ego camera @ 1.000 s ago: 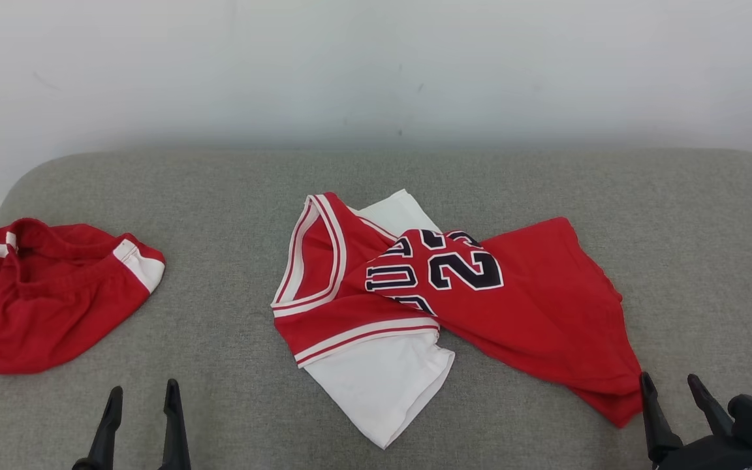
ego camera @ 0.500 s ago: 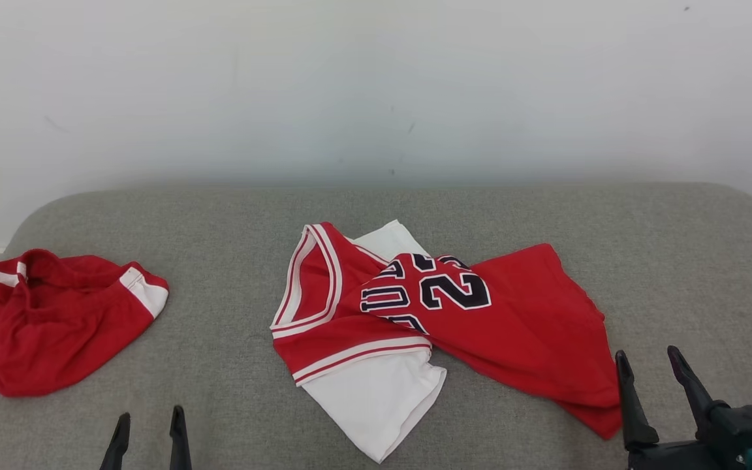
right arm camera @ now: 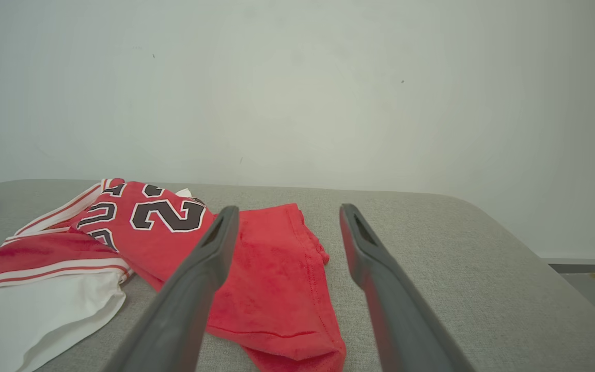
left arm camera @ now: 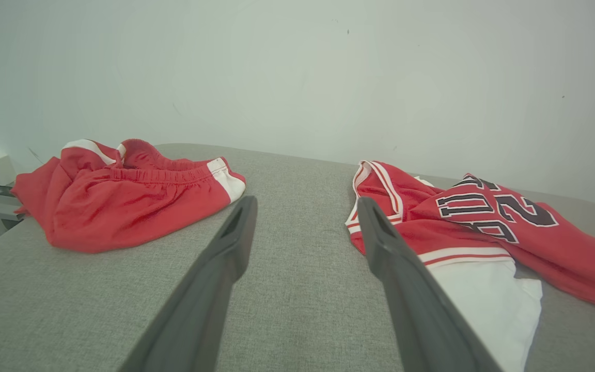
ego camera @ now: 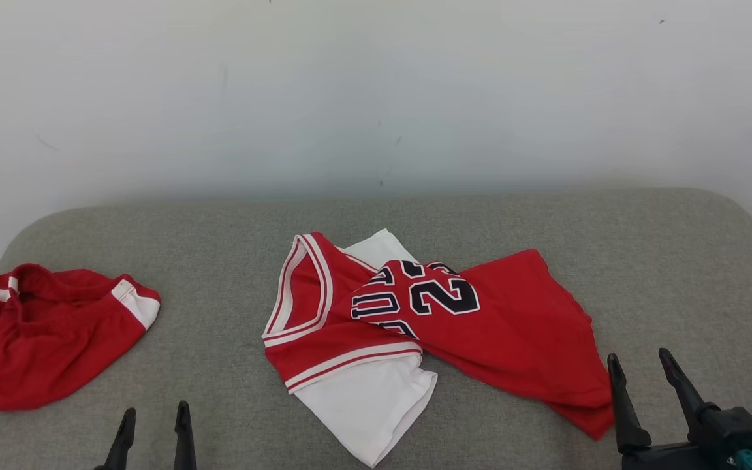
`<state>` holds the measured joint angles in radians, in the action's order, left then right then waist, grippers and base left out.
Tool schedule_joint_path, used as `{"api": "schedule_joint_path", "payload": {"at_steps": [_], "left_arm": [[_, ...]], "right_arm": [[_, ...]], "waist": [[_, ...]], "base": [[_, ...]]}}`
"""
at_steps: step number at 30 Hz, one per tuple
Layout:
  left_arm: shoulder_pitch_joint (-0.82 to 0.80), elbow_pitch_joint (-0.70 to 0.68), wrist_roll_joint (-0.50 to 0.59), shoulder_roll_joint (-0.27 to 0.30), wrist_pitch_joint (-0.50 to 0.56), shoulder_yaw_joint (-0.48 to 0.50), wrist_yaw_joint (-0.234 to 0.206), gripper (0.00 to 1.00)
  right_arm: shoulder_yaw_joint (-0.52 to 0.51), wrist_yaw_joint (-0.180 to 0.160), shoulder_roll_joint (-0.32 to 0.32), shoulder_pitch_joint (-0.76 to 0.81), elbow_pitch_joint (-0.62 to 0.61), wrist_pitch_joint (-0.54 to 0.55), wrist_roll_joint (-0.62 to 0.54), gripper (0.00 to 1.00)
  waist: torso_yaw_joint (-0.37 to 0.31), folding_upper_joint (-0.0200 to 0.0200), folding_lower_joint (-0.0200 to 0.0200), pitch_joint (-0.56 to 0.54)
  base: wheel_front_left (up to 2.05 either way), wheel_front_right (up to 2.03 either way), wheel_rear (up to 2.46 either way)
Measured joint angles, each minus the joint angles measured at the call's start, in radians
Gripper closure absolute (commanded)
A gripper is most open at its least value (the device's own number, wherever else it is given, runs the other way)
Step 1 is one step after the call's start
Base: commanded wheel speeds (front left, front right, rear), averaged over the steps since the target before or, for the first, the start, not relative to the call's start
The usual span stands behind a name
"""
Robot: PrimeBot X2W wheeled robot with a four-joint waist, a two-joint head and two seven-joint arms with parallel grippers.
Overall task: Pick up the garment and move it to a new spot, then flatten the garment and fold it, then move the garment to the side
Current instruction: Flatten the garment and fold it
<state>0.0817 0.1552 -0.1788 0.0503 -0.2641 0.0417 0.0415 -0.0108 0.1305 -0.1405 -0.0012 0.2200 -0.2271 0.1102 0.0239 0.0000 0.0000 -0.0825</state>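
The garment, a red and white basketball jersey (ego camera: 428,326) with dark numbers, lies crumpled in the middle of the grey padded surface (ego camera: 232,261); it also appears as the jersey (left arm camera: 463,227) and the jersey (right arm camera: 184,243) in the wrist views. My right gripper (ego camera: 638,356) stands open just right of the jersey's near red hem corner, apart from it, with nothing between its fingers (right arm camera: 209,258). My left gripper (ego camera: 156,409) is open at the lower left, over bare surface between the jersey and a red heap, and its fingers (left arm camera: 225,253) are empty.
Red shorts (ego camera: 43,326) with white trim lie bunched at the surface's left edge, also seen as the shorts (left arm camera: 122,196). A pale wall (ego camera: 376,98) stands right behind the surface. The surface's rounded right edge (right arm camera: 514,248) drops to the floor.
The whole head picture has shifted downward, so the camera moved. Both garments lie as before. My right gripper has edged slightly forward beside the jersey's hem corner; both grippers stay open.
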Motion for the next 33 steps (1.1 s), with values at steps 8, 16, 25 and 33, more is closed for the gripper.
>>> {"api": "schedule_joint_path", "payload": {"at_steps": [8,16,25,33], "left_arm": [[0.003,0.000,0.000,0.000,0.000,-0.010,-0.003,0.00],[0.011,-0.002,-0.004,0.000,0.000,-0.020,-0.007,0.00],[0.011,-0.007,-0.006,0.000,0.000,-0.026,-0.014,0.00],[0.006,0.040,-0.001,0.001,0.000,-0.095,0.008,0.00]], "right_arm": [[0.004,0.000,0.007,-0.004,0.017,-0.001,0.004,0.00],[-0.002,0.000,0.010,-0.014,0.021,0.001,0.004,0.00],[-0.005,0.000,0.010,-0.022,0.026,0.008,0.004,0.00],[-0.055,0.000,-0.025,-0.048,0.024,0.057,-0.001,0.00]], "waist": [[-0.006,0.0000,0.0000,0.008],[-0.008,0.0000,0.0000,0.017],[-0.007,0.0000,0.0000,0.025],[-0.006,0.0000,0.0000,0.031]], "base": [[0.00,0.00,0.00],[0.00,0.00,0.00],[0.00,0.00,0.00],[0.00,0.00,0.00]]}}
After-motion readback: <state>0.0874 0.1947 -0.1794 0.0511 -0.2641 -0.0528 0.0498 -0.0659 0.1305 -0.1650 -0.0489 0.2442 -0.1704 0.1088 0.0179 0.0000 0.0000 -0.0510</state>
